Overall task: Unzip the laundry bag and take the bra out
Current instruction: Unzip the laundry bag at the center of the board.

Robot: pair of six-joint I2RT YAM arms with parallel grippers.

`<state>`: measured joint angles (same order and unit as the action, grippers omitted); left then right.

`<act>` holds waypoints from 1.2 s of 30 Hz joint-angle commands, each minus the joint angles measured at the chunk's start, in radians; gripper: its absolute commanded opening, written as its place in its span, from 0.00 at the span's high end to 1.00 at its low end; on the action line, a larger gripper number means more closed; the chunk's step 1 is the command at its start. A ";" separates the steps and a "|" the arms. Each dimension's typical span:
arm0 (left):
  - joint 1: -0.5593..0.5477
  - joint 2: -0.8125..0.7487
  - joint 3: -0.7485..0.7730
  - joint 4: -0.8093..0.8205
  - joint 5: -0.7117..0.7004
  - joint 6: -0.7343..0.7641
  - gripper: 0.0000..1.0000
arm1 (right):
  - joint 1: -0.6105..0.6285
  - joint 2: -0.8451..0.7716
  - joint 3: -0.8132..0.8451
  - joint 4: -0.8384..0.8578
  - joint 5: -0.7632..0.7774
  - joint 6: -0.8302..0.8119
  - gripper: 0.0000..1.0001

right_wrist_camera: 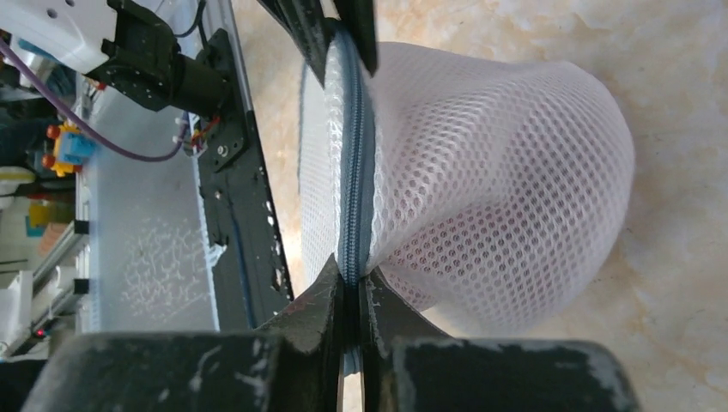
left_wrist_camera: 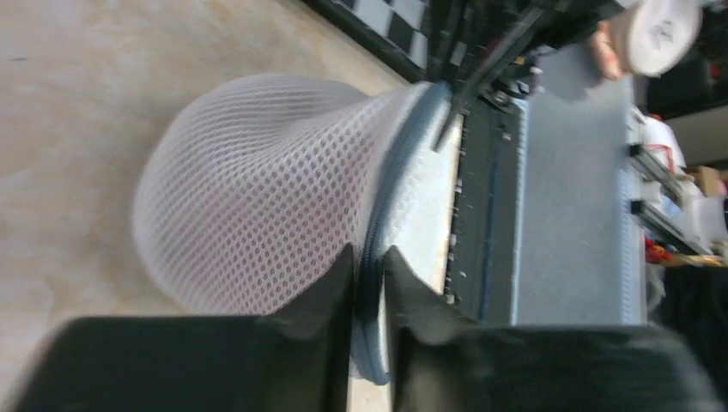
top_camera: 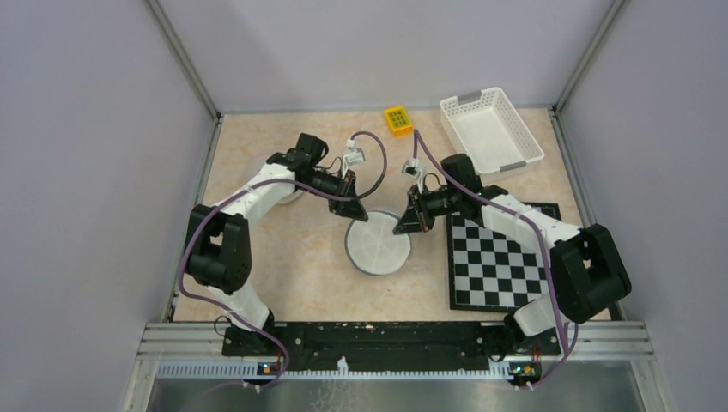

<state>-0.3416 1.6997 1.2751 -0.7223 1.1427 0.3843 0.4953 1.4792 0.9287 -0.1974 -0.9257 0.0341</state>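
The mesh laundry bag (top_camera: 378,247) lies mid-table between the arms; the left gripper (top_camera: 358,212) is opening at its zipper (right_wrist_camera: 352,172) seam and the right gripper pinches the seam from the opposite side; the zipper looks closed throughout, so unzipping and extracting the bra, unseen inside, are both left.

On the worktop: one laundry bag (top_camera: 378,247), one white basket (top_camera: 491,130), one yellow block (top_camera: 397,119), one checkerboard mat (top_camera: 498,257). Two grippers: left gripper (top_camera: 359,213), right gripper (top_camera: 404,226).

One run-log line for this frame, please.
left gripper: opening at zipper seam | right gripper: shut on zipper seam | laundry bag: on table, apparently zipped | bra: not out
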 commanded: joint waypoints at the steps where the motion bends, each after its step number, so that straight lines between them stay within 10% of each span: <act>1: 0.001 -0.054 -0.023 0.203 -0.180 -0.140 0.65 | 0.006 -0.034 -0.011 0.115 -0.018 0.169 1.00; 11: -0.007 -0.328 -0.074 0.231 -0.464 -0.035 0.05 | -0.004 -0.061 -0.022 0.240 0.085 0.594 1.00; 23: -0.347 -0.670 -0.423 0.263 -0.666 0.306 0.01 | -0.051 -0.037 -0.124 0.480 0.055 0.937 1.00; 36: -0.543 -0.663 -0.531 0.480 -0.900 0.394 0.06 | -0.053 -0.028 -0.171 0.555 0.035 1.070 1.00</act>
<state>-0.8448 1.0279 0.7635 -0.3851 0.3519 0.7517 0.4484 1.4578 0.7506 0.2848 -0.8661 1.0386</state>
